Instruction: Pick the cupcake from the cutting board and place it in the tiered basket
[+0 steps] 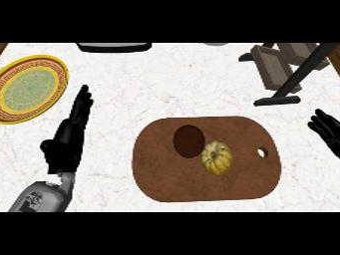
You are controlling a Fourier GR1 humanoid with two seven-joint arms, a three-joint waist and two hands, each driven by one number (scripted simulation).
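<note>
Cupcake (217, 157) is logged on the board (165, 184), left of its centre and towards the far side. A dark oval patch is seen there, and what that patch is cannot be told. A ribbed yellow squash touches it on the near-right side. The cupcake is taken as near-round, so no long axis is noted and no approach direction is favoured by its shape. Right hand (339, 139) is seen at the right edge of the bench (128, 99), off the board, fingers straight and spread, holding nothing. Left hand (71, 133) is seen left of the board, fingers straight and pointing far, also holding nothing. The cupcake is judged to lie left of the right fingers and slightly nearer. It sits closer to the left hand than to the right. Basket (279, 62) stands at far right, on the right hand's side, well apart from the board. The right hand is therefore judged the better choice for a leftward reach across the board's right rim. No grasp has yet been made. Plate (25, 89) at far left is not involved.
</note>
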